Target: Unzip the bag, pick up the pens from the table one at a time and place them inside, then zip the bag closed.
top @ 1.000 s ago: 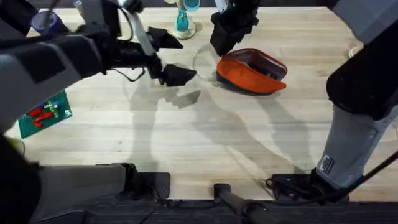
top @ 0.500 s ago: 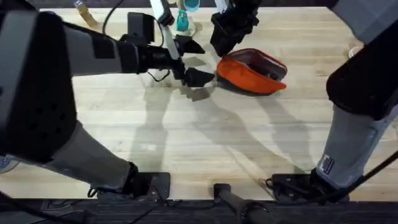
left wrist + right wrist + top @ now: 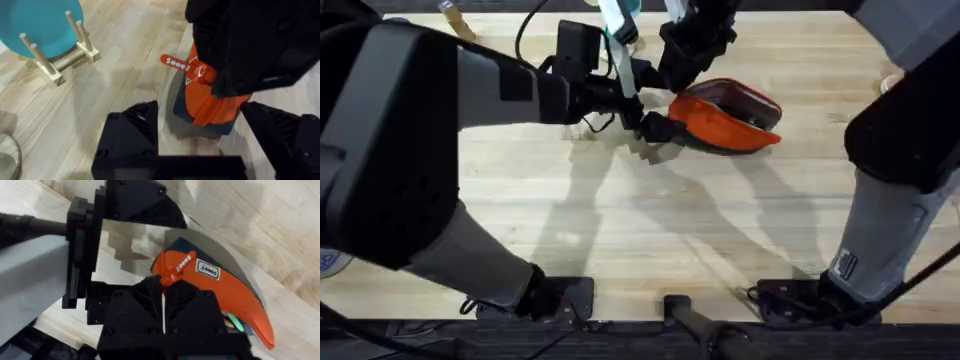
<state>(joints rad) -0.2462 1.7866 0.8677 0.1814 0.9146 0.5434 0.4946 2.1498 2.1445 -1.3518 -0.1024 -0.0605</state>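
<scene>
The orange bag (image 3: 725, 118) lies on the table (image 3: 620, 230) at the back, its mouth open to the dark lining. My right gripper (image 3: 675, 75) is shut on the bag's left end, by the red tab (image 3: 182, 65); seen from the right wrist, the right gripper (image 3: 163, 287) pinches the orange fabric (image 3: 215, 287). My left gripper (image 3: 653, 100) is open, one finger on each side of that same end of the bag (image 3: 210, 100), close under the right gripper. A light green bit, seemingly one of the pens (image 3: 233, 324), shows inside the bag's mouth.
A teal round stand on a wooden rack (image 3: 45, 30) stands just behind the left gripper, at the table's back edge. The left arm (image 3: 470, 90) stretches across the left half of the table. Bare wood lies in front of the bag.
The left arm has swung right across the table, bringing its open gripper up to the bag's left end. The right gripper and the bag have stayed put.
</scene>
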